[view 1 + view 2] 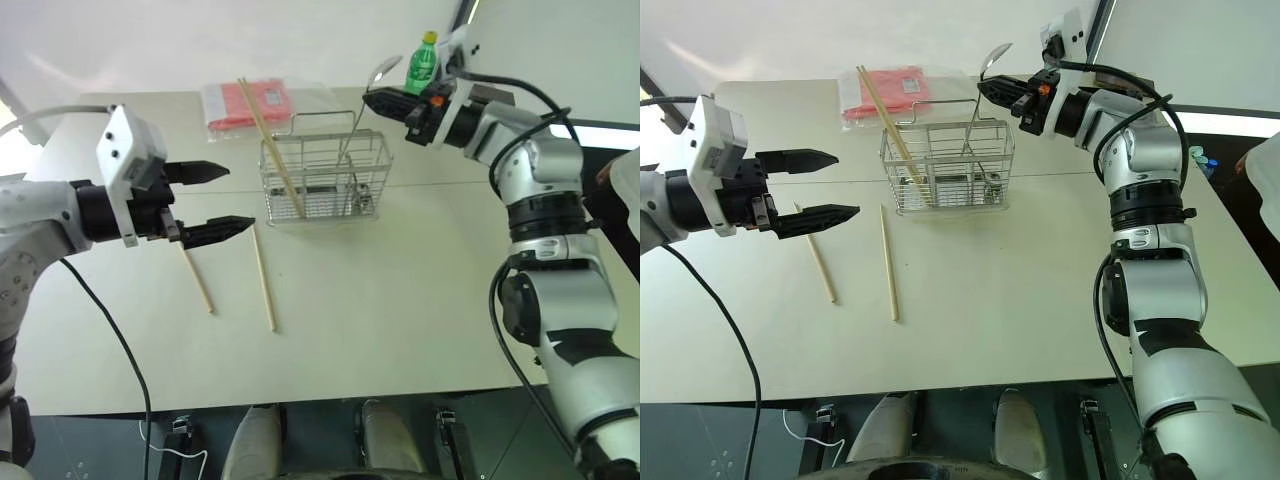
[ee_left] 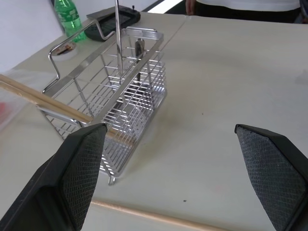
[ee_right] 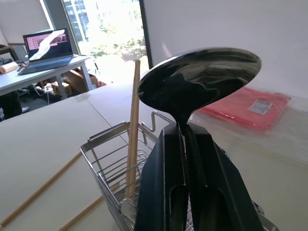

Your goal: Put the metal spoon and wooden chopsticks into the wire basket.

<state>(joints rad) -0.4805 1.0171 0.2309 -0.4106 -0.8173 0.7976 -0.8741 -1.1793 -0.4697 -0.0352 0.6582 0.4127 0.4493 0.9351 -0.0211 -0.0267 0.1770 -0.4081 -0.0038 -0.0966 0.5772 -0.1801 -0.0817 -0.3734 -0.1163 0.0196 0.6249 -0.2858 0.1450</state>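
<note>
My right gripper is shut on the metal spoon just below its bowl. The bowl is up, and the thin handle slants down into the wire basket. The right wrist view shows both fingers pinching the spoon's neck. Two of the wooden chopsticks lean inside the basket's left end. Two more chopsticks lie flat on the table in front of the basket. To the left of the basket, above the table, my left gripper is open and holds nothing.
A flat red packet lies behind the basket. A green bottle and a dark device sit at the far right of the table. A person stands at the right edge.
</note>
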